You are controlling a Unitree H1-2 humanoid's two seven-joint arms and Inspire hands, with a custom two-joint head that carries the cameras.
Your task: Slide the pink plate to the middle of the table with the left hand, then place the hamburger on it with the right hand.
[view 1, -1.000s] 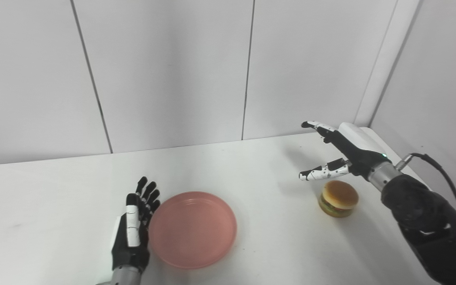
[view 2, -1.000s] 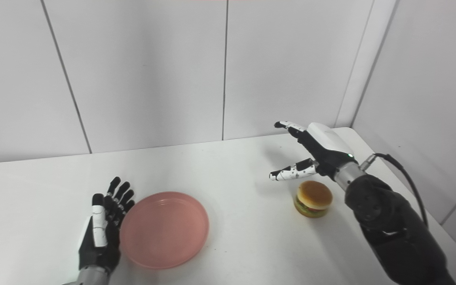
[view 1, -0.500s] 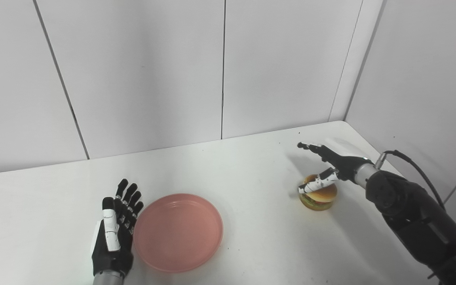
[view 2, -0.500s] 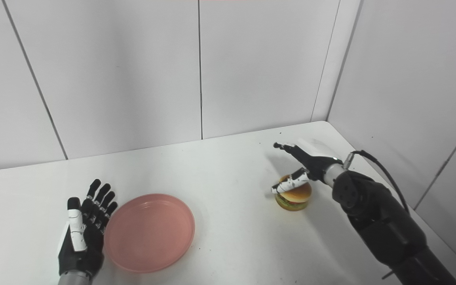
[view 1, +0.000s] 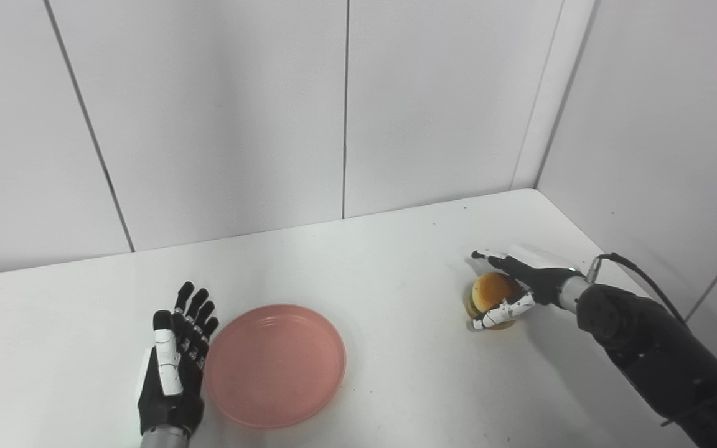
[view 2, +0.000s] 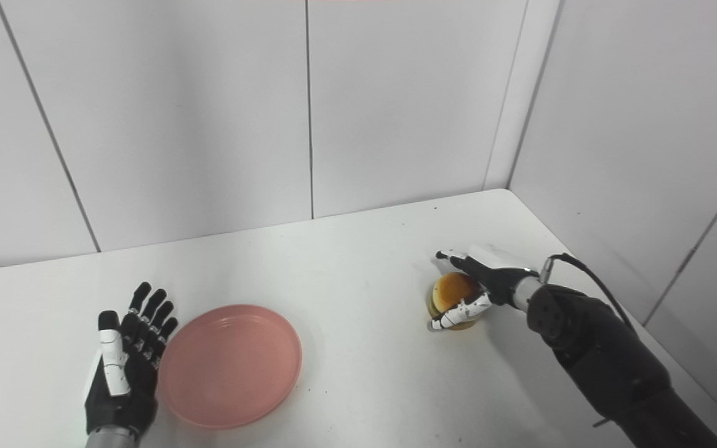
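The grasping step of the second half is in hand: the right hand (view 1: 523, 287) is wrapping its fingers (view 1: 495, 315) and thumb around the small round toy hamburger (view 1: 490, 294), which is sitting on the white table (view 1: 396, 280), near its right side. Whether the grip is firm, I cannot tell. Next, it probably needs lifting and carrying left to the round pink plastic plate (view 1: 274, 363), beside which the left hand (view 1: 173, 367) is held on its edge, fingers spread, holding nothing.

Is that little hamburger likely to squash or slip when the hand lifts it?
The hamburger looks glossy and moulded, so probably a stiff toy that won't squash. Its smooth domed top might slip between the right hand's fingers. Being small, it is likely light.
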